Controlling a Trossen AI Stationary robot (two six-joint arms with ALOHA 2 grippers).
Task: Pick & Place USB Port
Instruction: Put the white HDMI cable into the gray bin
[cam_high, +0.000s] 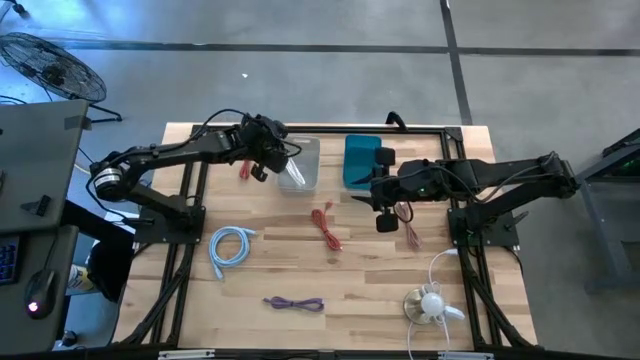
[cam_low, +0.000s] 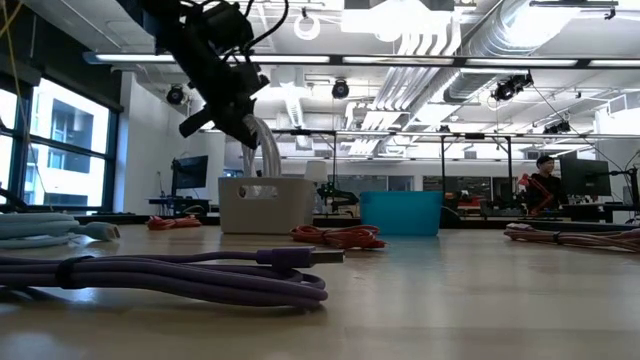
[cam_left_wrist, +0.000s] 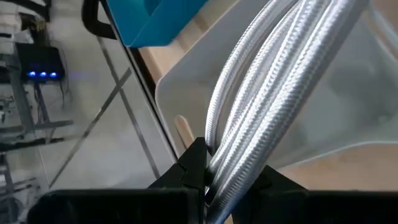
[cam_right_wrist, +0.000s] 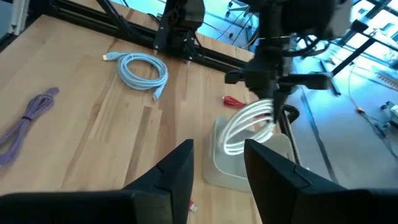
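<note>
A coiled white USB cable (cam_right_wrist: 247, 127) hangs from my left gripper (cam_right_wrist: 273, 84), which is shut on it above the white bin (cam_high: 308, 170) at the table's far middle. The coil's lower loops (cam_low: 264, 160) dip into the bin's open top. A blue bin (cam_high: 358, 165) stands just to the right of the white one. My right gripper (cam_right_wrist: 217, 155) waits open in front of the blue bin, nothing between its fingers. My left gripper pinches the bundled strands of the white cable (cam_left_wrist: 239, 155) between its two fingers (cam_left_wrist: 194, 167). The fingers come slanting down from the table's left. The coil hangs below them, its lower loops inside the white bin's walls; whether they touch the bottom I cannot tell.
On the wooden table lie a red cable (cam_high: 326, 228) at the middle, another red cable (cam_high: 406, 226) under my right arm, a third (cam_high: 243, 168) left of the white bin, a light blue coil (cam_high: 228, 246), a purple cable (cam_high: 295, 303) and a small white fan (cam_high: 430, 303).
</note>
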